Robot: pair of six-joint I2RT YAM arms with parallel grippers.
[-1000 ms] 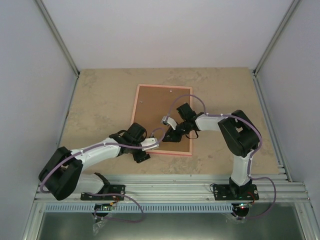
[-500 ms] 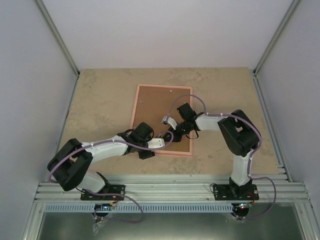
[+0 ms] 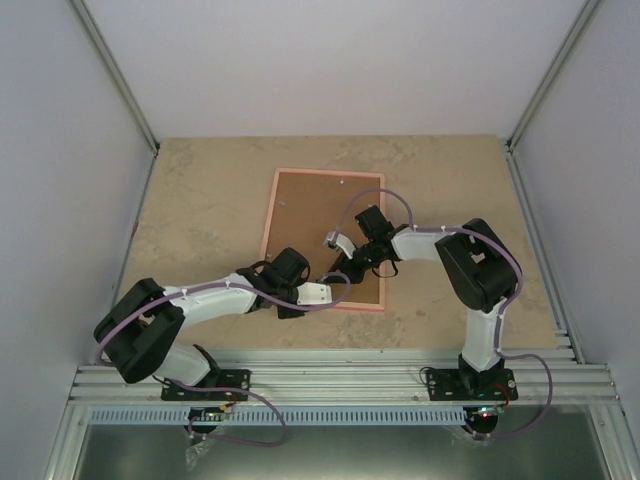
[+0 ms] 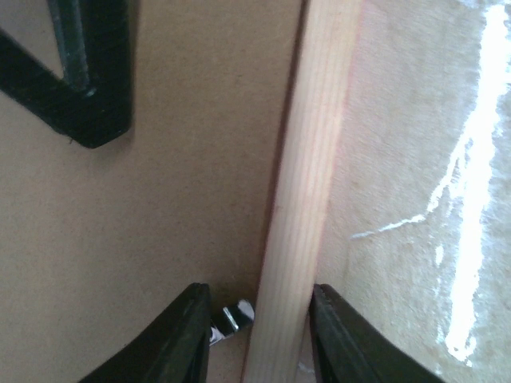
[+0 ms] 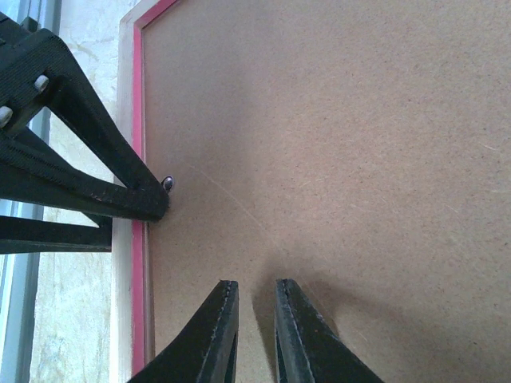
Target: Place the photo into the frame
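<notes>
The frame [image 3: 268, 214] lies face down on the table, its pale wood back up, with the brown backing board [image 3: 312, 212] set inside it. The photo is hidden. My left gripper [image 3: 338, 283] is at the frame's near rail [image 4: 307, 159]. Its jaws straddle that rail: one finger lies against the rail's outer side, the other touches a small metal clip [image 4: 231, 317] on the board side. My right gripper [image 5: 251, 291] stands tip-down on the backing board [image 5: 335, 144], its jaws almost together with nothing between them.
The beige table [image 3: 200, 200] spreads left and behind the frame. Grey walls close in both sides. A metal rail [image 3: 340, 375] with the arm bases runs along the near edge. The two grippers stand close together over the frame's near part.
My left arm has slid right along the frame's near rail and its jaws have narrowed around the rail and clip. The right arm has stayed put.
</notes>
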